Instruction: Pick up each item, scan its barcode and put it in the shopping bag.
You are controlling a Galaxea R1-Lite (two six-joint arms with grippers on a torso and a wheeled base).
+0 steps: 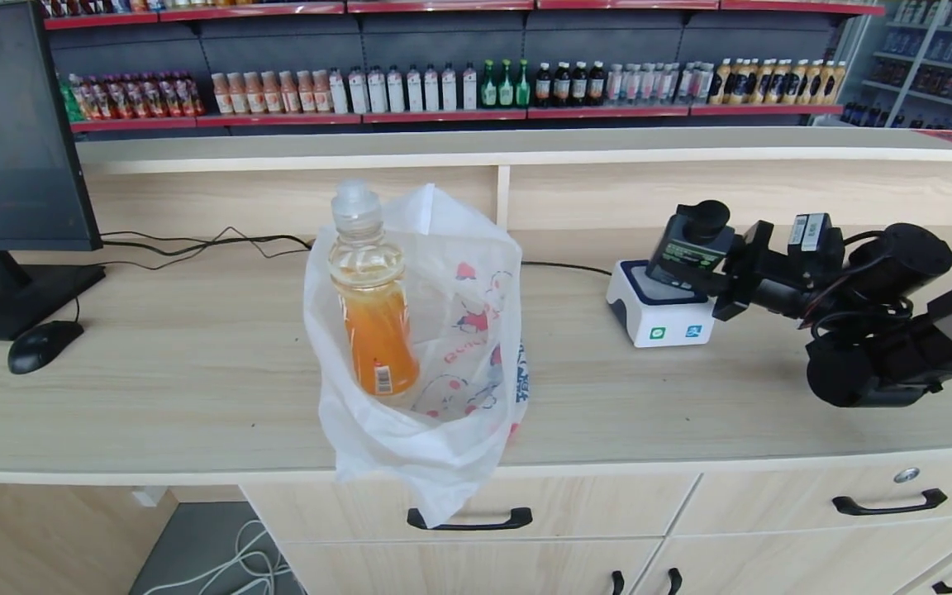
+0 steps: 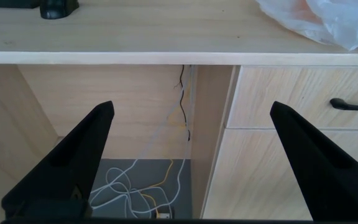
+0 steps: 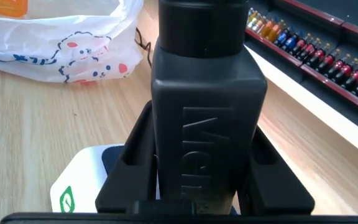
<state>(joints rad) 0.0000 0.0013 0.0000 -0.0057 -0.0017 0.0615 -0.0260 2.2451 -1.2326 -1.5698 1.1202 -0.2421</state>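
1. Your right claw is clamped on a dark bottle with a black cap, one finger on each side of its body.
2. That bottle hangs tilted just over the white scanner, which sits on the counter.
3. From the scanner, the shopping bag stands at 9 o'clock, near the counter's front edge, with its mouth open upward and its lower folds drooping over the edge.
4. An orange drink bottle stands upright in the bag, and its clear cap rises above the rim.
5. Your left claw is spread wide and grips nothing. It sits about level with the countertop and faces the opening under the counter, where loose cables lie on the floor.
6. From the bag, a black mouse lies at 9 o'clock, and a monitor stands at 10 o'clock.
7. At 12 o'clock, behind the counter's raised ledge, shelves carry rows of drinks.
8. Drawers with black handles run below the counter's front edge.
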